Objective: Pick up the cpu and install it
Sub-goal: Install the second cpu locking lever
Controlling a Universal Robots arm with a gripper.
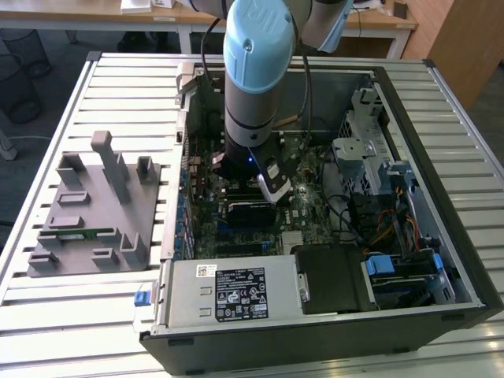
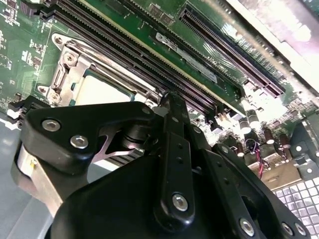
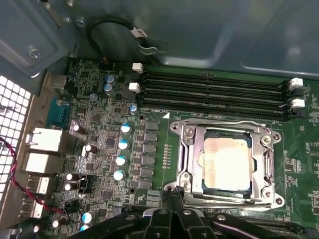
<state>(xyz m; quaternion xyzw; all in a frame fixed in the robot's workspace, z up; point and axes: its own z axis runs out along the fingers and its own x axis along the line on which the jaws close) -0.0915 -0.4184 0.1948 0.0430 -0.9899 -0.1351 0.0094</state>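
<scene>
The black gripper (image 3: 172,199) is seen at the bottom edge of the first wrist view, its fingers drawn together with nothing between them. Just beyond the tips, toward the centre right of the frame, the cpu (image 3: 225,164) lies flat inside the metal socket frame (image 3: 184,149) on the green motherboard (image 3: 104,139), pale top plate upward, already seated. The memory slots (image 3: 214,94) run across the frame above it. In the exterior view, the arm (image 1: 256,71) is lowered into the open computer case (image 1: 441,197) at upper centre.
</scene>
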